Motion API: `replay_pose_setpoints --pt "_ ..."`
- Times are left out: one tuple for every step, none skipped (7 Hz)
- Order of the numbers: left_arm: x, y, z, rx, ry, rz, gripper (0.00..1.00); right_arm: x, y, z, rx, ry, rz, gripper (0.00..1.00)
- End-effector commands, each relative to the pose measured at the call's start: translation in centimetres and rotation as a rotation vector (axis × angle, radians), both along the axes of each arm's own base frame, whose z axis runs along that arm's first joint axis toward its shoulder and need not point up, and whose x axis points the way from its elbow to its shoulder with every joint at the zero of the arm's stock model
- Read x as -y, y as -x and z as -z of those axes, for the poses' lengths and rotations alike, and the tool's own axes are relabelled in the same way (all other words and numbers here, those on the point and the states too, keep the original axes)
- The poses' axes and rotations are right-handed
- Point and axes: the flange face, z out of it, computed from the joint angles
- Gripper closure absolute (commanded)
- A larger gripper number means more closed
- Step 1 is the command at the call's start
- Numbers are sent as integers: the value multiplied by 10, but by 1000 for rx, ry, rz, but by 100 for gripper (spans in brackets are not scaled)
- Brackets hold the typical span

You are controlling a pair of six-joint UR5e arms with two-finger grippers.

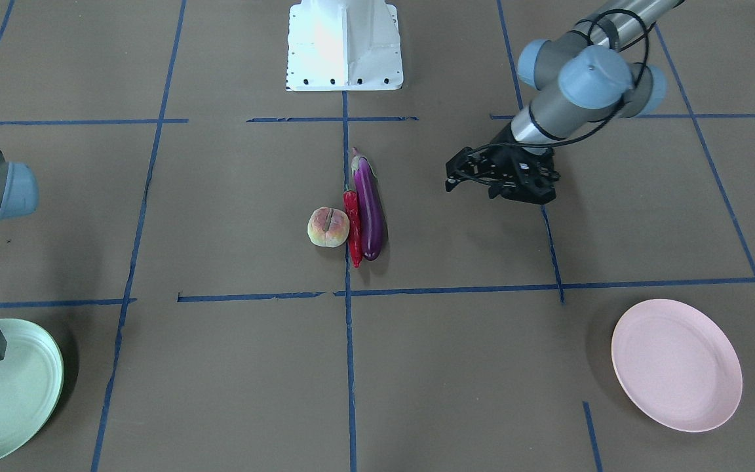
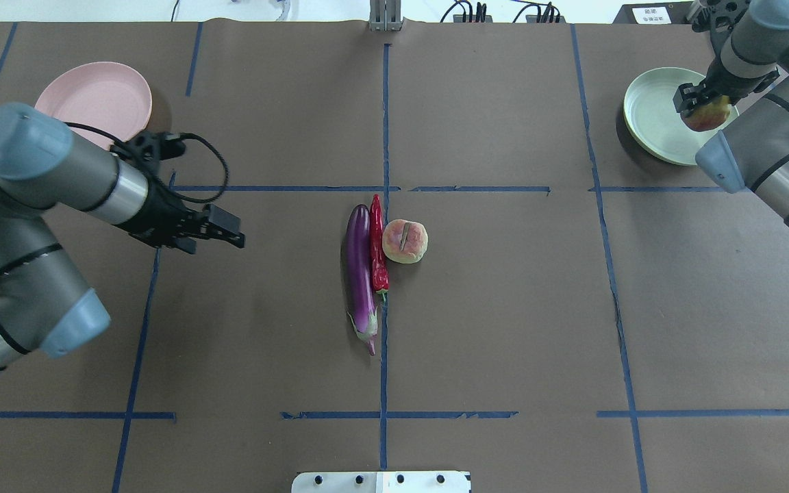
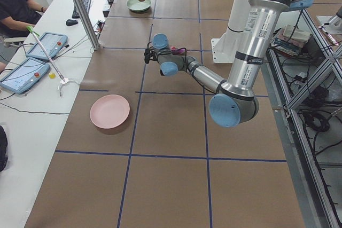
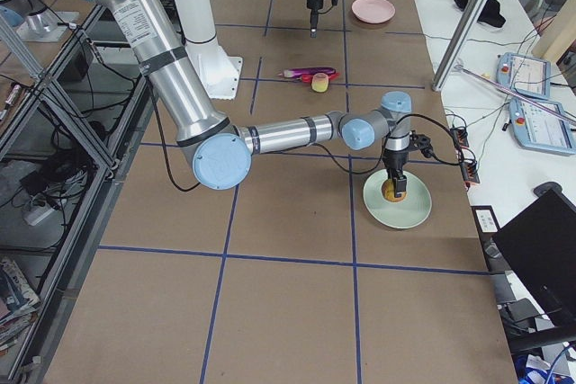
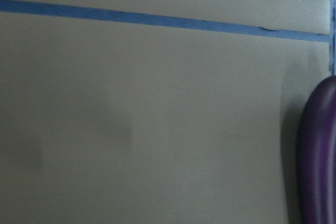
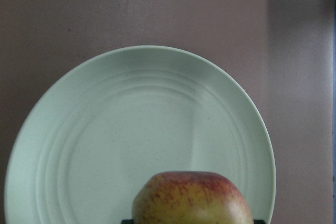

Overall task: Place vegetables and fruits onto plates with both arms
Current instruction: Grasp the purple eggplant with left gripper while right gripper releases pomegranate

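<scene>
The purple eggplant (image 2: 360,274), the red chili pepper (image 2: 377,250) and the pale pink-cream fruit (image 2: 405,241) lie side by side and touching at the table's middle. My left gripper (image 2: 227,231) hovers to their left, open and empty; its wrist view shows only the eggplant's edge (image 5: 317,156). My right gripper (image 2: 705,109) is shut on the yellow-green and red fruit (image 6: 191,198) and holds it just over the pale green plate (image 6: 131,129) at the far right (image 2: 651,113). The pale pink plate (image 2: 93,103) stands bare at the far left.
The white fixed base block (image 1: 345,46) stands at the robot's edge of the table, in line with the produce. Blue tape lines (image 2: 384,137) cross the brown table cover. Operators' desks with tablets (image 3: 32,57) stand beyond the far edge.
</scene>
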Motion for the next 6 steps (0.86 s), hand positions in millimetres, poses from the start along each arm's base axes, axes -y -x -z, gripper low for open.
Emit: replay_pose_setpoints --pt "-40 -78 59 84 -44 47 0 2 7 9 8 -14 5 7" --pt "-55 -96 73 78 -61 34 0 1 5 21 22 -31 0 0" --pt "-73 -114 81 90 -60 1 0 -2 5 39 46 -55 2 0" --pt "-74 -119 95 107 -52 -5 0 -7 9 59 121 -48 16 0" --pt "-85 -133 94 136 -59 -8 0 -12 11 76 188 -28 6 0" --pt "-81 -150 95 158 -66 7 4 -16 9 89 213 -25 -27 0"
